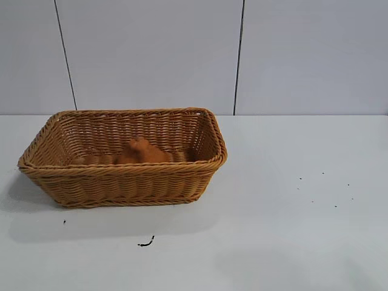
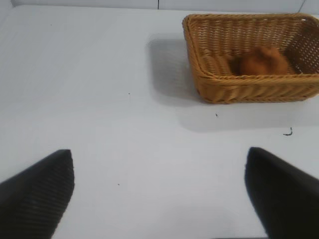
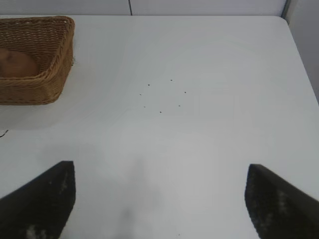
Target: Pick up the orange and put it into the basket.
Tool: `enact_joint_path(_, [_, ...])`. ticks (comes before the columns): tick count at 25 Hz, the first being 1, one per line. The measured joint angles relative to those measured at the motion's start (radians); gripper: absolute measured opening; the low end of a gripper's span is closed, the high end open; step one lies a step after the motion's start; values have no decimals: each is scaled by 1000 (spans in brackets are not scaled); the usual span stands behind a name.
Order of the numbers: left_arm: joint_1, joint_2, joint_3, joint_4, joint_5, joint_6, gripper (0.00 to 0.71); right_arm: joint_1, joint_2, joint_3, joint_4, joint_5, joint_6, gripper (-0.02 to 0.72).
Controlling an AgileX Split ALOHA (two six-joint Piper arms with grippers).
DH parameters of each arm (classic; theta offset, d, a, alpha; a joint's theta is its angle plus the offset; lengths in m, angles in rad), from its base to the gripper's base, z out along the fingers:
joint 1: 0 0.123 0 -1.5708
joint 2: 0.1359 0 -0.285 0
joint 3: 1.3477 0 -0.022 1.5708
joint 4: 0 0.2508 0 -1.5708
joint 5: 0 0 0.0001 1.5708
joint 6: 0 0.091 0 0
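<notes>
The orange (image 1: 140, 151), a matte orange-brown lump with a knobby tip, lies inside the woven wicker basket (image 1: 121, 182) at the left of the table. It also shows in the left wrist view (image 2: 261, 60) inside the basket (image 2: 239, 87), and partly in the right wrist view (image 3: 17, 63) inside the basket (image 3: 47, 74). Neither arm shows in the exterior view. My left gripper (image 2: 159, 191) is open and empty over bare table, well away from the basket. My right gripper (image 3: 160, 196) is open and empty over bare table.
The white table (image 1: 291, 230) carries a small dark scrap (image 1: 146, 242) in front of the basket and several tiny dark specks (image 1: 324, 188) at the right. A grey panelled wall stands behind the table.
</notes>
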State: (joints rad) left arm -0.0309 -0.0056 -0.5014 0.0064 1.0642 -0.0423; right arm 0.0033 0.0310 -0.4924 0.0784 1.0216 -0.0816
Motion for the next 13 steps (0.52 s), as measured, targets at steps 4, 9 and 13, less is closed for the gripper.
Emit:
enact_joint_path(4, [0, 0, 0, 0, 0, 0, 666, 7, -35, 1, -11, 0, 9, 631])
enact_joint_path(9, [0, 0, 0, 0, 0, 0, 666, 9, -35, 1, -17, -1, 16, 631])
enact_joint_path(13, [0, 0, 0, 0, 0, 0, 666, 9, -35, 1, -17, -1, 16, 631])
